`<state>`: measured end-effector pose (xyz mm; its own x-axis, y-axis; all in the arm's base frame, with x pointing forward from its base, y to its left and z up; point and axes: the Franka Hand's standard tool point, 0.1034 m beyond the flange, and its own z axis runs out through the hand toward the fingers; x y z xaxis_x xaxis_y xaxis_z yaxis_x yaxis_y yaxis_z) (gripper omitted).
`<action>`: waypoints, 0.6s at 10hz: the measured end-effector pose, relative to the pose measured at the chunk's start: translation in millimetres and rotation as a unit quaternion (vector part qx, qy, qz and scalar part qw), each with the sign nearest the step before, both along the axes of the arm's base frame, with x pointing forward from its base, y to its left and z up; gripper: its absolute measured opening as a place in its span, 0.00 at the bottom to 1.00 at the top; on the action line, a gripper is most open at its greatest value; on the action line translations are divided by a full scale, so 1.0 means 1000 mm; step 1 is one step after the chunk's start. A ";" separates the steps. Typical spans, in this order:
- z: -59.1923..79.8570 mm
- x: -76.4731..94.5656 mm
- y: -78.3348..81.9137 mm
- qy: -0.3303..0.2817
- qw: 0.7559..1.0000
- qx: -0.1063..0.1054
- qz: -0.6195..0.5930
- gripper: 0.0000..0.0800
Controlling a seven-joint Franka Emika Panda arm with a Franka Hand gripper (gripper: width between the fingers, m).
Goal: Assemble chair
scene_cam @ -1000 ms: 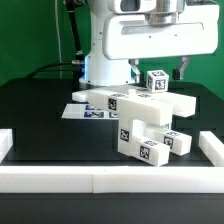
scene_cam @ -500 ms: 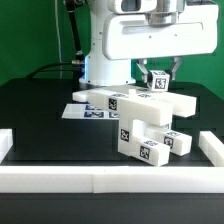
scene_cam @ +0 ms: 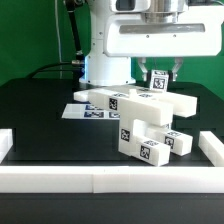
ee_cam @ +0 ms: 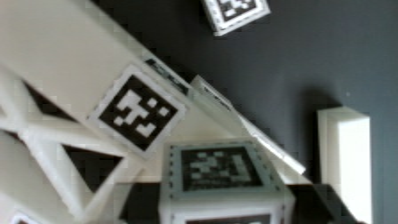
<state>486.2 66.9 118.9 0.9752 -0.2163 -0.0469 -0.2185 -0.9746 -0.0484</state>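
Pinched-shut gripper (scene_cam: 158,70) on the small tagged block (scene_cam: 158,83), one finger against each side face, above the rear of the white heap of chair parts (scene_cam: 140,125). Still resting on the heap, not hanging clear of it. Same block close under the wrist camera, tag facing the lens. Just below and beside it, the long slotted piece (scene_cam: 122,100), laid across the heap. Further forward, the chunky stacked blocks (scene_cam: 147,140), leaning together near the middle of the black table (scene_cam: 40,125). Likely trouble from here: a shallow or off-centre pinch, letting the block twist or slip out during the turn. Also a snag against the long piece, dragging it along and tipping the loose stack beneath, or a sideways nudge sending parts toward the marker board (scene_cam: 82,112) on the exterior view's left. Probably best turned slowly in place, to screw it on. No container anywhere in view and nothing sitting inside anything, only white border rails (scene_cam: 100,181) fencing the table's edge.
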 end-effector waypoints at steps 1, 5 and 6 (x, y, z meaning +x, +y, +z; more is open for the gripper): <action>0.000 0.001 0.001 0.001 0.999 -0.002 -0.048 0.36; -0.001 0.002 0.001 0.005 0.982 -0.007 -0.189 0.36; -0.001 0.002 0.001 0.007 0.972 -0.008 -0.233 0.36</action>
